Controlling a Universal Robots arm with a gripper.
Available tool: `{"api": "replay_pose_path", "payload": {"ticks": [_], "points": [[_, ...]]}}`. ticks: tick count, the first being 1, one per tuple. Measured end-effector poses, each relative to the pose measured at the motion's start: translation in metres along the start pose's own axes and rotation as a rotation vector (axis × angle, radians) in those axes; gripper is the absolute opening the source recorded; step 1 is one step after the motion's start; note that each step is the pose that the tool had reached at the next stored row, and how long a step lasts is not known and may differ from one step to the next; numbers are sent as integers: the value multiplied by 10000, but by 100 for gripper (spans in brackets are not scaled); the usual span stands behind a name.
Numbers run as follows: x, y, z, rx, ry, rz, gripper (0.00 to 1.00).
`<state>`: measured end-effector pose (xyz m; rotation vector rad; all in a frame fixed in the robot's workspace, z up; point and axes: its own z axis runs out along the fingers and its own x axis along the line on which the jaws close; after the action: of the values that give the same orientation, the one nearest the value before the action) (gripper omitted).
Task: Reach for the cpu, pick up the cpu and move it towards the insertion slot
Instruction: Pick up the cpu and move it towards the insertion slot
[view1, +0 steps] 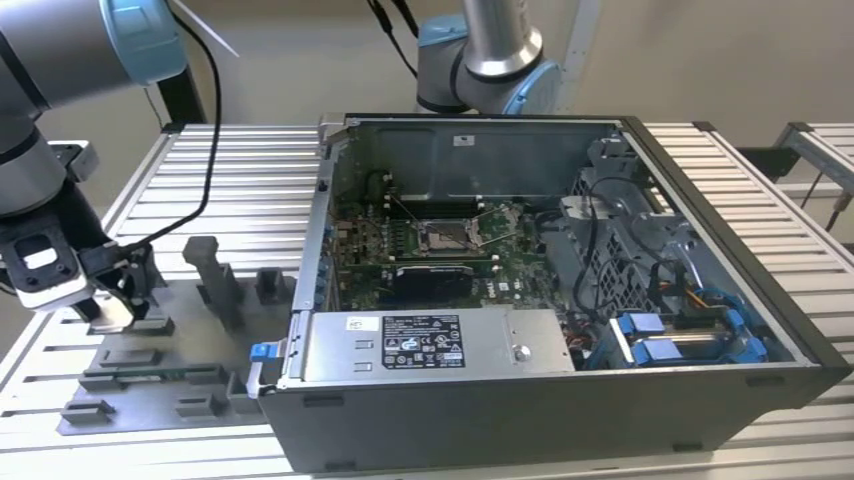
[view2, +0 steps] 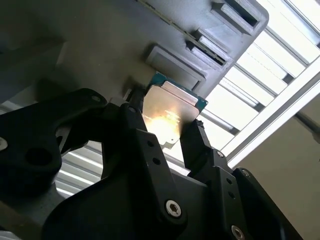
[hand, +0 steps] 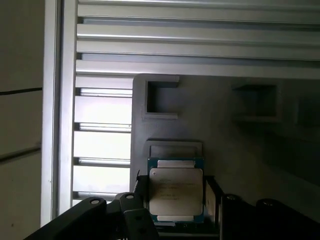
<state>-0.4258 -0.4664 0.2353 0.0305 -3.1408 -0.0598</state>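
I am clamping my claw (view1: 114, 305) on the cpu (hand: 176, 192), one finger (view2: 192, 142) pressing each opposite edge in both wrist views. The cpu is showing a flat, square, silvery metal lid bordered by a thin green rim, and glare is washing over its face in the second wrist view. It is sitting over the grey fixture tray (view1: 147, 375) at the exterior view's left; I cannot tell whether it is clear of the tray. The insertion slot (view1: 447, 236) is lying well apart, inside the open computer case (view1: 561, 400).

gripper (view1: 118, 305) over the grey tray (view1: 180, 345), apparently pinching the cpu (view1: 111, 313), well apart from the insertion slot (view1: 445, 235)
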Motion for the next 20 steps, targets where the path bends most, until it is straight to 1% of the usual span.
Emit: {"api": "replay_pose_path", "payload": {"ticks": [20], "points": [[-1, 2, -85, 1, 1, -2, 0]]}}
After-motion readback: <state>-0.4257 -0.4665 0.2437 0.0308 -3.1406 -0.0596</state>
